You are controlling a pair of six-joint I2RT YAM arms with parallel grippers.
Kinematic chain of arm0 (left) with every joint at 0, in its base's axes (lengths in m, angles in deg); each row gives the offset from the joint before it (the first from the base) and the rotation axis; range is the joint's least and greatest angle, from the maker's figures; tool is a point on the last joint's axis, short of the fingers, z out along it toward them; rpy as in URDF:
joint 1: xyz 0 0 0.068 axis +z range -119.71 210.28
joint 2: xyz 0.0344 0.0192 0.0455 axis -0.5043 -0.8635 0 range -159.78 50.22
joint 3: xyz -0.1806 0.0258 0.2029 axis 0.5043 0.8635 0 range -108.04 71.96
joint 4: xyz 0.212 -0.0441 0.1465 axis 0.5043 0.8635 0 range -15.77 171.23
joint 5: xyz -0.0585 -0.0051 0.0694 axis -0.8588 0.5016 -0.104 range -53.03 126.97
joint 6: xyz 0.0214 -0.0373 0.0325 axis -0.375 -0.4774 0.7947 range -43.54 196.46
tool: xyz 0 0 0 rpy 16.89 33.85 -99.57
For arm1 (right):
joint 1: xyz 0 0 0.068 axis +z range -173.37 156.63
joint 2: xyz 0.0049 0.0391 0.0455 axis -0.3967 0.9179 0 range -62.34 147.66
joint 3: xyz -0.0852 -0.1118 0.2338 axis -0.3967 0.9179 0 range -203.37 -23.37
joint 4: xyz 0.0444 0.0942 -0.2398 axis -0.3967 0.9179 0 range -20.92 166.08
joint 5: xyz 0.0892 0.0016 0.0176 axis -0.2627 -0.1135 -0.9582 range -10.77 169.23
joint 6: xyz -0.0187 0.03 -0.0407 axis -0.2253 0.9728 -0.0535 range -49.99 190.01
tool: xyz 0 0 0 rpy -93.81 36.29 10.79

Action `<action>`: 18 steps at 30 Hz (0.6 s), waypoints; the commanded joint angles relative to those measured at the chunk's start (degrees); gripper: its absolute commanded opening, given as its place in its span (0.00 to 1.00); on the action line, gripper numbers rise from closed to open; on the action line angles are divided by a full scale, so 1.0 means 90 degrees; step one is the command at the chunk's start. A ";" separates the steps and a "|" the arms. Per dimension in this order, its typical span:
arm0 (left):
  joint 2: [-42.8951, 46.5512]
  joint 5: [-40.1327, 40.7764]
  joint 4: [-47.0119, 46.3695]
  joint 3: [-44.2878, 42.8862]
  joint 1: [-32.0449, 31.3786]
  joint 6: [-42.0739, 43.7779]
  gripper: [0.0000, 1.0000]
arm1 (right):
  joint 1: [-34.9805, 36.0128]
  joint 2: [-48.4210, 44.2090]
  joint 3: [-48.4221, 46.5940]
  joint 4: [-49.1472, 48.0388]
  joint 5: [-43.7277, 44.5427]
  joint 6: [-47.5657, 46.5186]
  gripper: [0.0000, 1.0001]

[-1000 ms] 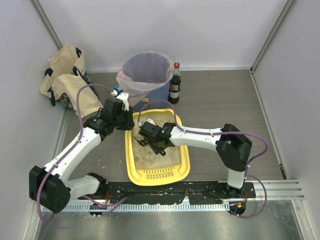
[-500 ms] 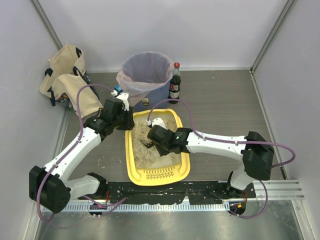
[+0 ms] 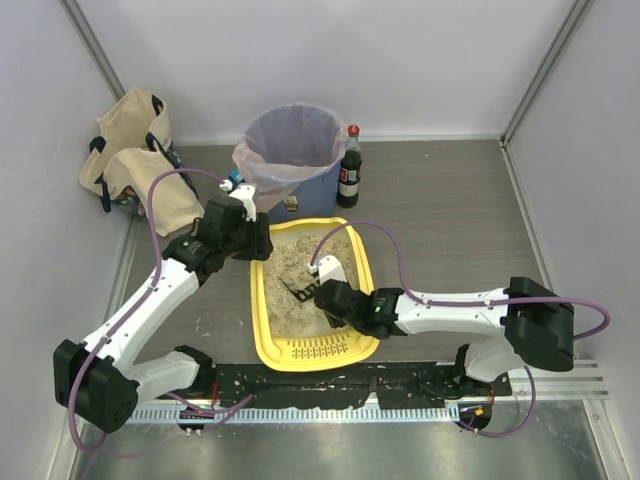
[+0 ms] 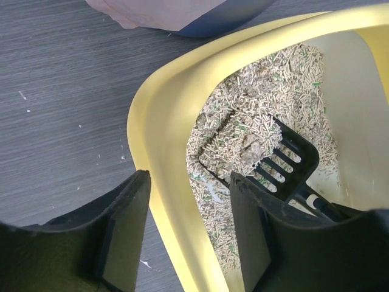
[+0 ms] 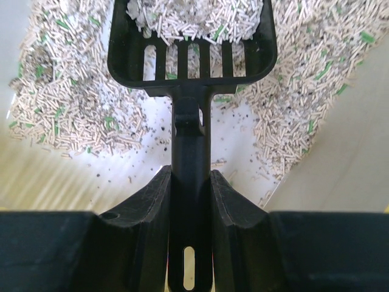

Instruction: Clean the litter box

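The yellow litter box [image 3: 258, 330] lies on the floor between the arms, its slotted grille [image 3: 318, 349] at the near end and beige pellets spread over the far half. My right gripper [image 3: 326, 294] is shut on the handle of a black slotted scoop [image 3: 299, 289]. In the right wrist view the scoop [image 5: 191, 55] holds a heap of pellets, and the gripper [image 5: 191, 173] clamps its handle over a bare patch of the box's floor [image 5: 340, 152]. My left gripper [image 4: 189, 182] is open above the box's far left rim [image 4: 152, 109]. The scoop [image 4: 285, 161] shows just inside that rim.
A round blue bin with a clear liner [image 3: 290, 150] stands just beyond the box. A dark bottle with a red cap [image 3: 349, 168] is at its right. A canvas bag [image 3: 130, 160] slumps at the far left wall. A small object [image 3: 291, 203] lies by the bin.
My right arm has drawn back slightly toward the near edge, the scoop staying near the box's middle. The left arm has hardly moved.
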State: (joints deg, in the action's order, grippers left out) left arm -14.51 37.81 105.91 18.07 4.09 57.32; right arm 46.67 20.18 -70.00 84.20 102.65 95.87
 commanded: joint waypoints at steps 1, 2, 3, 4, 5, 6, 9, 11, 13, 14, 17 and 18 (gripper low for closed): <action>0.0346 0.0082 -0.0355 -0.0038 -0.0019 0.0056 0.64 | 0.0234 -0.0223 -0.0004 -0.0908 0.0874 -0.0139 0.01; 0.0443 0.0082 -0.0385 -0.0018 -0.0019 0.0066 0.66 | 0.0284 -0.0272 0.0015 -0.0985 0.0952 -0.0149 0.01; 0.0492 0.0111 -0.0424 0.0020 -0.0019 0.0066 0.69 | 0.0323 -0.0418 0.0044 -0.1005 0.1069 -0.0169 0.01; 0.0551 0.0121 -0.0492 0.0040 -0.0019 0.0075 0.74 | 0.0391 -0.0496 0.0074 -0.1044 0.1137 -0.0169 0.01; 0.0610 0.0150 -0.0522 0.0069 -0.0009 0.0075 0.76 | 0.0411 -0.0603 0.0142 -0.1093 0.1186 -0.0179 0.01; 0.0726 0.0189 -0.0570 0.0118 -0.0019 0.0085 0.78 | 0.0430 -0.0827 0.0200 -0.1122 0.1293 -0.0169 0.01; 0.0970 0.0248 -0.0698 0.0206 -0.0019 0.0085 0.84 | 0.0460 -0.1189 0.0542 -0.1308 0.1333 -0.0140 0.01; 0.1088 0.0287 -0.0815 0.0255 -0.0019 0.0085 0.87 | 0.0479 -0.1492 0.0921 -0.1638 0.1314 -0.0236 0.01; 0.1244 0.0278 -0.1038 0.0304 -0.0009 0.0056 0.91 | 0.0518 -0.1649 0.1186 -0.2136 0.1265 -0.0267 0.01; 0.1284 0.0268 -0.1127 0.0294 -0.0009 0.0124 0.92 | 0.0577 -0.1678 0.1371 -0.2245 0.1275 -0.0276 0.02; 0.1304 0.0385 -0.1206 0.0002 -0.0009 0.0328 0.95 | 0.0772 -0.1659 0.1528 -0.2509 0.1567 -0.0412 0.01; 0.1274 0.0404 -0.1196 -0.0240 -0.0009 0.0368 0.96 | 0.0995 -0.1659 0.1539 -0.2529 0.1771 -0.0578 0.01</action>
State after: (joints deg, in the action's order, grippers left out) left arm -3.69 39.58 99.90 20.63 4.09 57.98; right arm 51.82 5.80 -57.13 69.66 112.42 93.51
